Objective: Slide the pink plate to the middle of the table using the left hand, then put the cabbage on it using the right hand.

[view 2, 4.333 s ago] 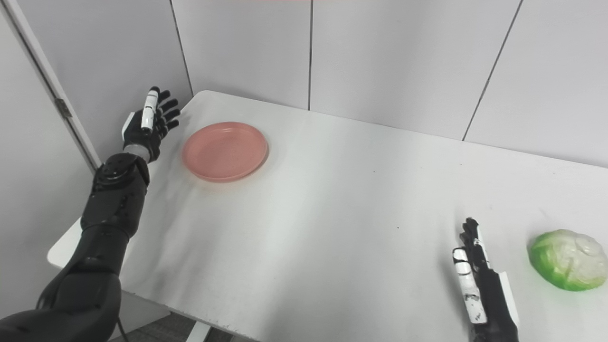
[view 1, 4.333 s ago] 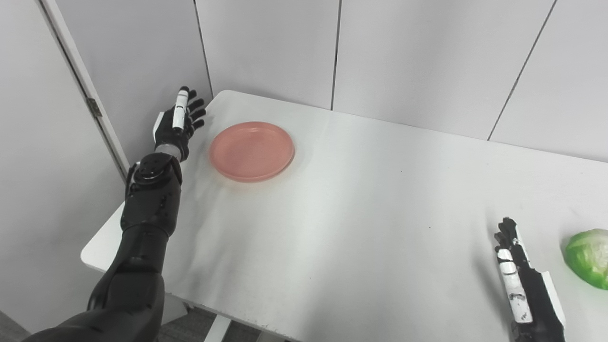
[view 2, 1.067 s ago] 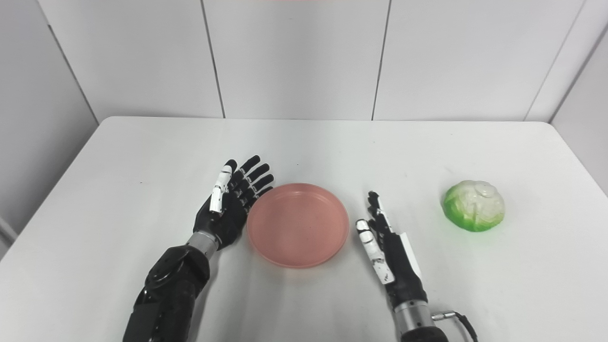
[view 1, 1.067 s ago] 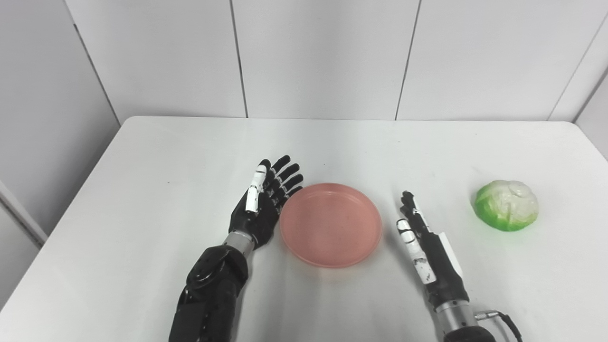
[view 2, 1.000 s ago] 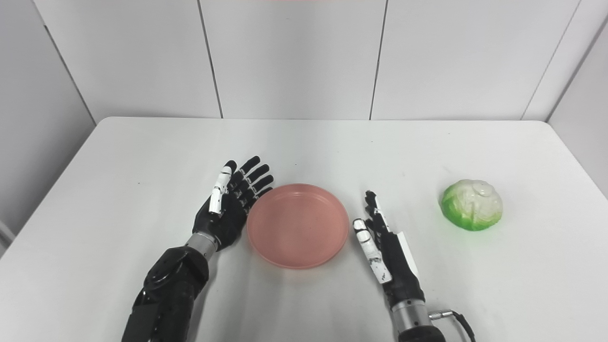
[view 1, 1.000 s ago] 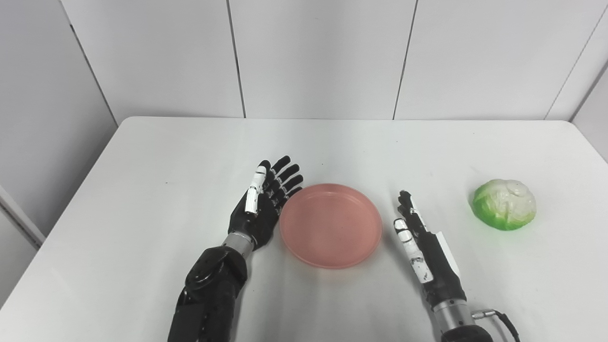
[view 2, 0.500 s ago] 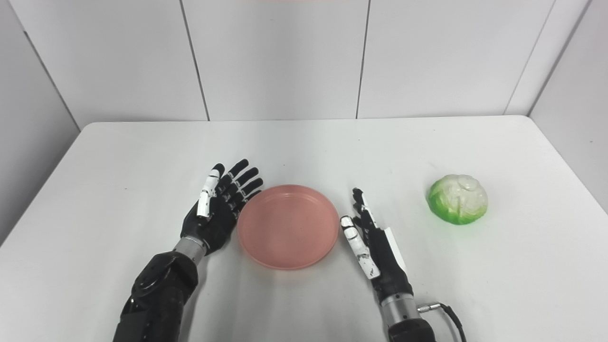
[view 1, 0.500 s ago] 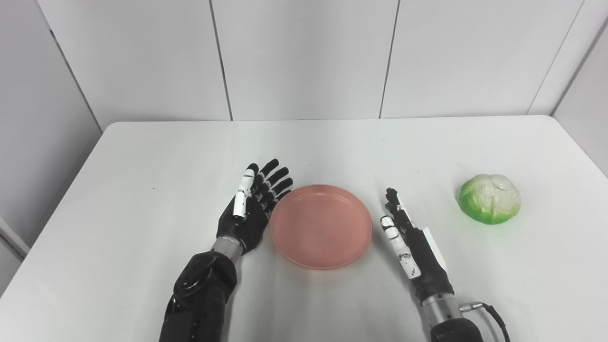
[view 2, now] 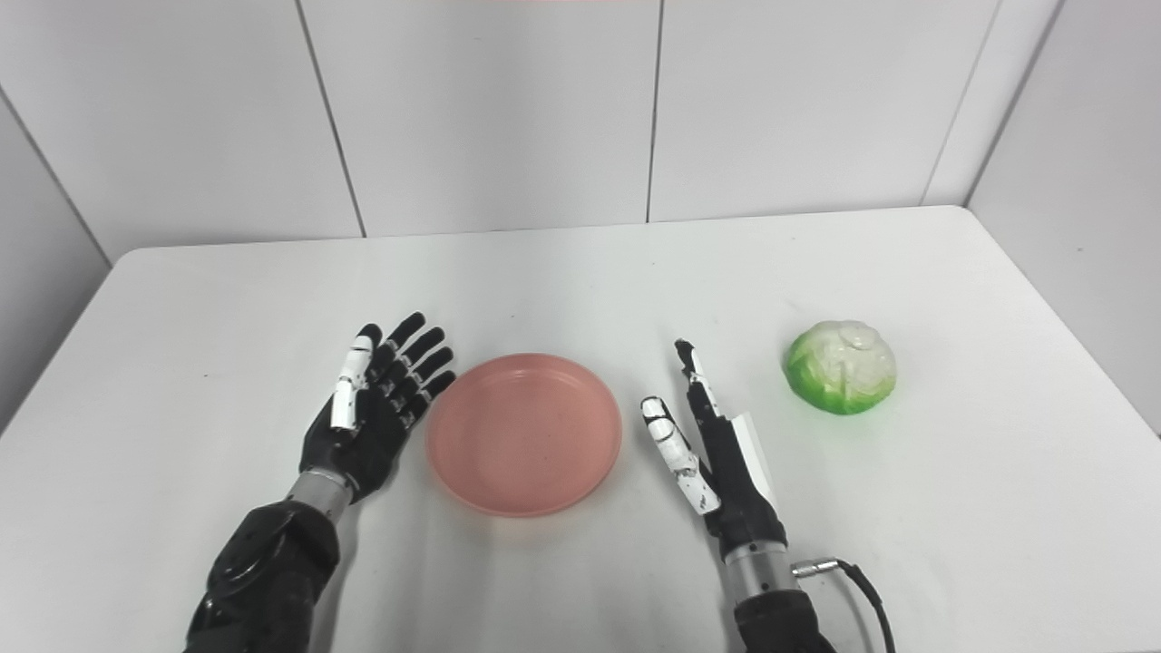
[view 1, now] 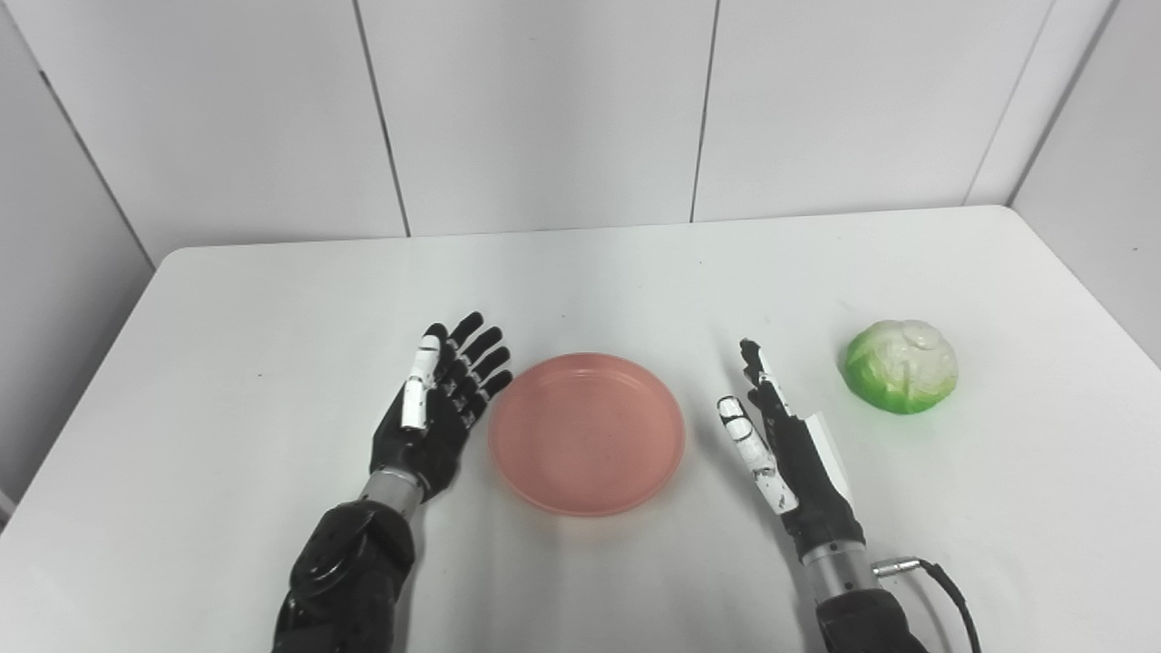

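Pink plate [view 1: 586, 433]: mid-table [view 1: 272, 317].
Left hand [view 1: 442, 409]: plate's 9 o'clock, fingers spread, empty.
Right hand [view 1: 785, 447]: plate's 3 o'clock, fingers straight (edge-on).
Cabbage [view 1: 902, 366]: 2 o'clock, unobstructed.

My left hand [view 1: 435, 413], left of centre in the frame, looks like black plastic with a soft sheen and one white glossy piece. My right hand [view 1: 785, 444] has the same black shell with scuffed white panels — and a bare metal cuff at the wrist. The pink plate [view 1: 587, 433] between them is smooth and matt. The cabbage [view 1: 902, 365] at the right looks waxy, faintly shiny. The table [view 1: 227, 363] is white, smooth, low-gloss — the wall panels [view 1: 535, 109] above look matt.
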You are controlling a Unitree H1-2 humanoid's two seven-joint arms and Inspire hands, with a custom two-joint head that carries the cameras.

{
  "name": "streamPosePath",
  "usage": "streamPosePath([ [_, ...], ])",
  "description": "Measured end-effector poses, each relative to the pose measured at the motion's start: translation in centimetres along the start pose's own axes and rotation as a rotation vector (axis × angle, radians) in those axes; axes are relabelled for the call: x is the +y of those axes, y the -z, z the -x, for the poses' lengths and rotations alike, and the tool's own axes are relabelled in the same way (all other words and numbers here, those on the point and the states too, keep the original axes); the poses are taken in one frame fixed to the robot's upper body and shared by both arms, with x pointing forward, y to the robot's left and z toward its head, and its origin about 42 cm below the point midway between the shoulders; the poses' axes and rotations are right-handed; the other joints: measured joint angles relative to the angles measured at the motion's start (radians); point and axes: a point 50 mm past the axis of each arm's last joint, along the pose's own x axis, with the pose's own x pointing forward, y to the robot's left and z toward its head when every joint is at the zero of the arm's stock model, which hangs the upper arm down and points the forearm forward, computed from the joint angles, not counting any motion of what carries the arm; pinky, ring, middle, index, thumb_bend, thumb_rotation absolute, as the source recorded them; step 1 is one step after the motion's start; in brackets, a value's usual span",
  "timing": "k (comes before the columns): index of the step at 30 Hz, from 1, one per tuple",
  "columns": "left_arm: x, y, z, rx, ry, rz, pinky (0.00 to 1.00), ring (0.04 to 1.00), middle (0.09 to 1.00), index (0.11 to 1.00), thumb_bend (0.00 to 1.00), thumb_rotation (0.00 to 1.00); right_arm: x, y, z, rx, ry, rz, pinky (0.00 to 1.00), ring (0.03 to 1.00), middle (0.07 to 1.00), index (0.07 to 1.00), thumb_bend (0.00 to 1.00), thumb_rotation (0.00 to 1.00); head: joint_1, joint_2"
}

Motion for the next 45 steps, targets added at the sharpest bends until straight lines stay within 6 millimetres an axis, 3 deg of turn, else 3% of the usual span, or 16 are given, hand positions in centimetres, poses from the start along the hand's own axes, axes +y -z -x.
streamPosePath([
  [3, 0.2, 0.0, 0.2, -0.009, 0.001, -0.005, 0.92, 0.914, 0.91, 0.899, 0.37, 1.0, -0.9, -0.7, -0.9, -0.037, 0.017, 0.058, 0.9, 0.939, 0.951, 0.958, 0.46, 1.0, -0.029, -0.009],
  [6, 0.7, 0.1, 0.3, -0.026, 0.006, -0.015, 0.91, 0.908, 0.906, 0.896, 0.37, 1.0, -2.3, -2.6, -1.8, -0.107, 0.043, 0.123, 0.87, 0.908, 0.937, 0.945, 0.52, 1.0, -0.064, -0.018],
  [9, 1.3, 0.0, 0.4, -0.041, 0.009, -0.027, 0.93, 0.917, 0.916, 0.908, 0.37, 1.0, -3.9, -4.4, -3.0, -0.159, 0.085, 0.18, 0.82, 0.865, 0.904, 0.922, 0.58, 0.94, -0.091, -0.026],
  [10, 1.5, 0.0, 0.4, -0.045, 0.011, -0.024, 0.93, 0.921, 0.918, 0.909, 0.38, 1.0, -4.2, -4.8, -3.2, -0.168, 0.092, 0.197, 0.81, 0.863, 0.901, 0.919, 0.6, 0.92, -0.145, -0.04],
  [14, 2.1, 0.3, 0.5, -0.049, 0.027, 0.003, 0.93, 0.915, 0.913, 0.908, 0.38, 1.0, -6.1, -6.2, -3.8, -0.197, 0.122, 0.277, 0.79, 0.846, 0.879, 0.898, 0.71, 0.82, -0.167, -0.048],
  [17, 2.4, 0.1, 0.6, -0.058, 0.039, -0.01, 0.91, 0.907, 0.906, 0.904, 0.38, 1.0, -8.1, -7.4, -4.2, -0.234, 0.177, 0.337, 0.78, 0.834, 0.869, 0.891, 0.77, 0.75, -0.224, -0.066],
  [21, 2.9, 0.1, 0.7, -0.062, 0.049, -0.021, 0.9, 0.889, 0.89, 0.887, 0.4, 1.0, -9.5, -8.5, -4.1, -0.269, 0.216, 0.381, 0.8, 0.848, 0.879, 0.901, 0.85, 0.63, -0.258, -0.072],
  [28, 4.6, -0.4, 0.9, -0.071, 0.03, -0.043, 0.86, 0.863, 0.867, 0.862, 0.43, 0.94, -14.6, -10.4, -3.8, -0.255, 0.298, 0.514, 0.86, 0.923, 0.949, 0.97, 0.91, 0.6, -0.288, -0.074],
  [36, 5.4, -0.6, 1.0, -0.067, 0.031, -0.037, 0.82, 0.832, 0.84, 0.836, 0.46, 0.87, -17.9, -10.1, -2.6, -0.147, 0.326, 0.588, 0.88, 0.95, 0.974, 0.998, 0.97, 0.57, -0.307, -0.067],
  [45, 6.0, -0.8, 1.1, -0.067, 0.028, -0.027, 0.82, 0.834, 0.844, 0.838, 0.47, 0.86, -19.6, -6.5, -2.2, 0.044, 0.267, 0.636, 0.85, 0.952, 0.998, 1.0, 1.0, 0.58, -0.318, -0.049],
])
